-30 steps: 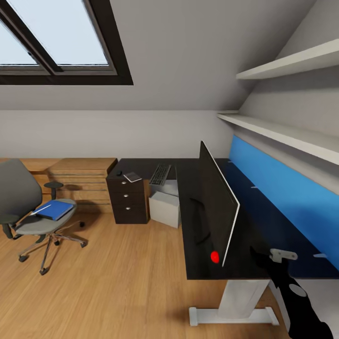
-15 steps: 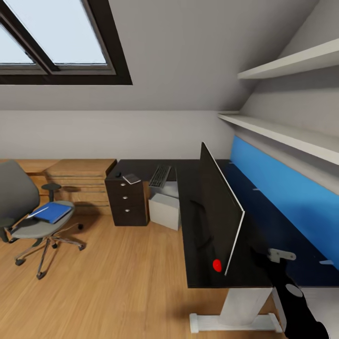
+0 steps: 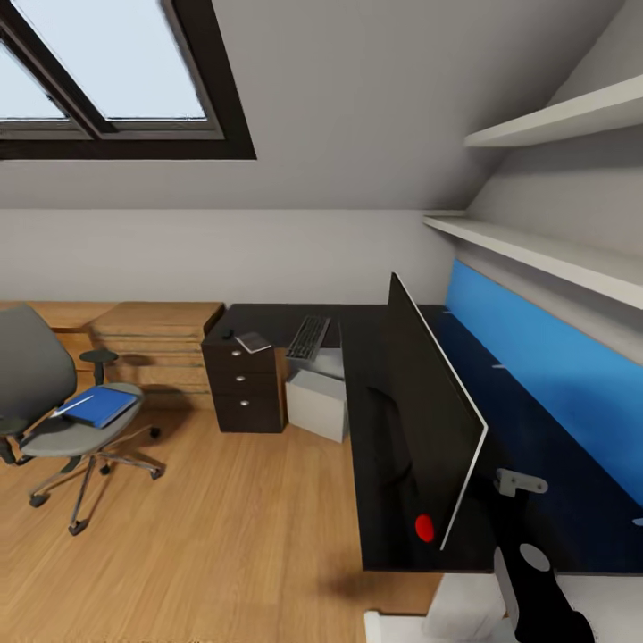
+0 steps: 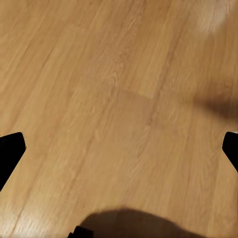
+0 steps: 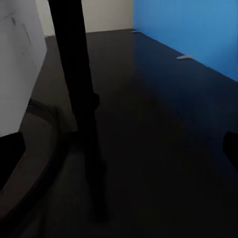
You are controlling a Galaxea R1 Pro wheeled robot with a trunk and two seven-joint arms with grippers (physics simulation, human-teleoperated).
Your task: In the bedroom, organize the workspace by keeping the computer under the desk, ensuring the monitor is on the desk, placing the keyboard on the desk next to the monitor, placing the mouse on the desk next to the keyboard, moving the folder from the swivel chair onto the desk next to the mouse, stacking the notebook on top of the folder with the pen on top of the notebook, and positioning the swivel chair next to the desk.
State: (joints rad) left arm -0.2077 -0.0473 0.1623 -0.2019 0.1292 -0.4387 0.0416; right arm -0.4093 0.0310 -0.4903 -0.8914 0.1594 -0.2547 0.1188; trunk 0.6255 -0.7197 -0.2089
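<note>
Desk (image 3: 375, 420), glossy black and L-shaped: fixed, not to be lifted. Wide black flat monitor (image 3: 429, 420) stands on it, top-heavy on a thin stand (image 5: 82, 99); grasp at the stand, judged fragile. Grey upholstered swivel chair (image 3: 45, 393) rolls on castors; push at the backrest. Bright blue flat folder (image 3: 98, 406) lies on its seat, light and slippery; pinch an overhanging edge. Left gripper (image 4: 119, 148) over wooden floor (image 4: 99, 74) and right gripper (image 5: 119, 148) over the desk: both wide open, empty.

Right arm (image 3: 536, 594): glossy black casing, round white patch, grey metal bracket near tip.
</note>
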